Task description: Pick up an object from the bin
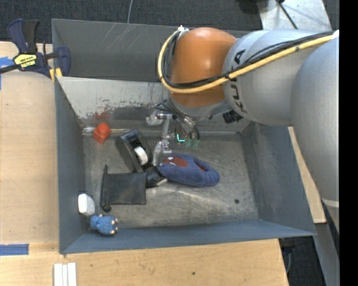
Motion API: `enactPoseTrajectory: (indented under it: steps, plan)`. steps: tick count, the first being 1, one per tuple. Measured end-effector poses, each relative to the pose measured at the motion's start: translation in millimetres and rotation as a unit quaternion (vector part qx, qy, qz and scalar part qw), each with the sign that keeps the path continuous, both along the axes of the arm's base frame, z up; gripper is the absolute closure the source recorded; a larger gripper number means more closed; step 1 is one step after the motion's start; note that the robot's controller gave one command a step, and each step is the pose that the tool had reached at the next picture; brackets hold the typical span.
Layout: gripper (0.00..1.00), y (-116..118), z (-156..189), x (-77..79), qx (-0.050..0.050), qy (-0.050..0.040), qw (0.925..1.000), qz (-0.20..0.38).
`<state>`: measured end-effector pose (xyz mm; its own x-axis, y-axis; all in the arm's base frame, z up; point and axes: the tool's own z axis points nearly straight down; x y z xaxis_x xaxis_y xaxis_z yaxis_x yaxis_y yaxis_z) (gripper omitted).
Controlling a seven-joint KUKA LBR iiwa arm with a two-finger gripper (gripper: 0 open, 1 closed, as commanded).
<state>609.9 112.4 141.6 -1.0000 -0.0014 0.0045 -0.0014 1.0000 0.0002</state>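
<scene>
Arm (pixel 274 70) bends down from right, gripper (pixel 176 146) over mid-bin blue slipper (pixel 194 173); its spread cannot be told.

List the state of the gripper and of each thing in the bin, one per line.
blue slipper: lying mid-bin on the floor.
black tape dispenser: lying left of the slipper, white roll in it.
black flat pouch: flat on the floor.
red piece: by the back wall, left.
white piece: against the left wall.
small blue toy: front left corner.
gripper: low, at the slipper's left end.
</scene>
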Motion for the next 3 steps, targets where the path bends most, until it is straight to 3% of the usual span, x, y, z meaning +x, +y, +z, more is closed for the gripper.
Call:
enactPoseTrajectory:
  steps: [1, 2, 3]
  plan:
    - [0.00, 42, -35, 16.6, 0.001, -0.0098, 0.9977, -0.068]
    - [1.00, 44, -37, 15.5, 0.001, -0.0073, 0.9977, -0.068]
    - [1.00, 50, 108, 15.0, 0.000, -0.0037, 0.9983, -0.059]
